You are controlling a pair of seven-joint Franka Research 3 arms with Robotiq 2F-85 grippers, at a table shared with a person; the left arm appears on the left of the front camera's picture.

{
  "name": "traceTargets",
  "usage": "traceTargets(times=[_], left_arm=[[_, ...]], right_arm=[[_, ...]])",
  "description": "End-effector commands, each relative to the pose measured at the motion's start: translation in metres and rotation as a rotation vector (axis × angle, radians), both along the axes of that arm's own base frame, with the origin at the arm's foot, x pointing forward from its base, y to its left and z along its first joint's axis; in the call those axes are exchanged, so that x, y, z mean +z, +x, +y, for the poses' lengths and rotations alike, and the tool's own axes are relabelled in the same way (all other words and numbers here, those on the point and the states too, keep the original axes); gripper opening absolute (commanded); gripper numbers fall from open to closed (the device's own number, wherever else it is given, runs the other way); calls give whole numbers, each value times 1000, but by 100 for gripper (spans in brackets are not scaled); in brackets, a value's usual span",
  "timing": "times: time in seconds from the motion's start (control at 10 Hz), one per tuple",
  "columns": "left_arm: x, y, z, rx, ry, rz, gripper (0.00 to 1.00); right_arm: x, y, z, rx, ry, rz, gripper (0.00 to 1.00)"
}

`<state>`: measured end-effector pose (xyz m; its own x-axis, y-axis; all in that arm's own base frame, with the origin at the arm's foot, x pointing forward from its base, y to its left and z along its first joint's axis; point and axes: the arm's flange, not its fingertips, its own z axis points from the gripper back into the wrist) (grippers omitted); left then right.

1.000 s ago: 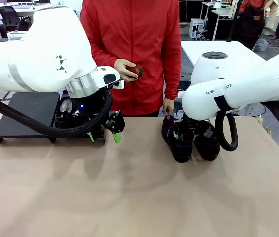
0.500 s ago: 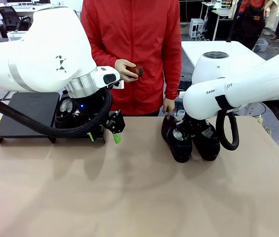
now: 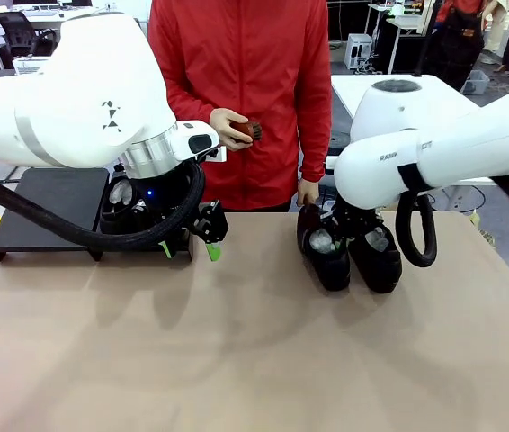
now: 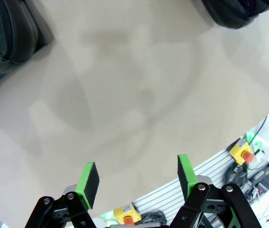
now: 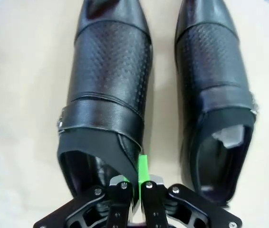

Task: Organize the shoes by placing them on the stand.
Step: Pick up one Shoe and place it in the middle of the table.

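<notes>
Clamping the inner side wall of one shoe (image 5: 110, 80) near its opening, the right gripper (image 5: 140, 175) was fully closed on the leather edge. A second shoe (image 5: 215, 71) lay just beside the gripped one and parallel to it, with white paper (image 5: 229, 135) showing in its opening. The second shoe stood on the tan table (image 3: 254, 360) and the gripped one was just off it, both well apart from the stand (image 3: 52, 202) at the robot's left. The left gripper (image 4: 137, 175) hung above bare tabletop near the stand, jaws wide apart and holding nothing. Another shoe (image 4: 8, 33) lay at the stand's corner. The person's hand (image 3: 227, 124) held a small brown brush (image 3: 253, 130).
</notes>
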<state>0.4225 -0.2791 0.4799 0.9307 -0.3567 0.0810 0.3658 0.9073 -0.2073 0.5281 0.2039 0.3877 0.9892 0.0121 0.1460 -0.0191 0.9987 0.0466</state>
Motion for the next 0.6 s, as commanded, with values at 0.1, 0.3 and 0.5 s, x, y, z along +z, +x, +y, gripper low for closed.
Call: traceTargets(times=[0.1, 0.3, 0.5], left_arm=[[3, 0, 2, -8, 11, -3, 86], [3, 0, 2, -8, 11, -3, 86], [3, 0, 2, -8, 11, -3, 86]], right_arm=[[38, -81, 2, -48, 132, -19, 0], [25, -139, 25, -1, 238, 78, 0], [10, -182, 49, 74, 301, 115, 0]])
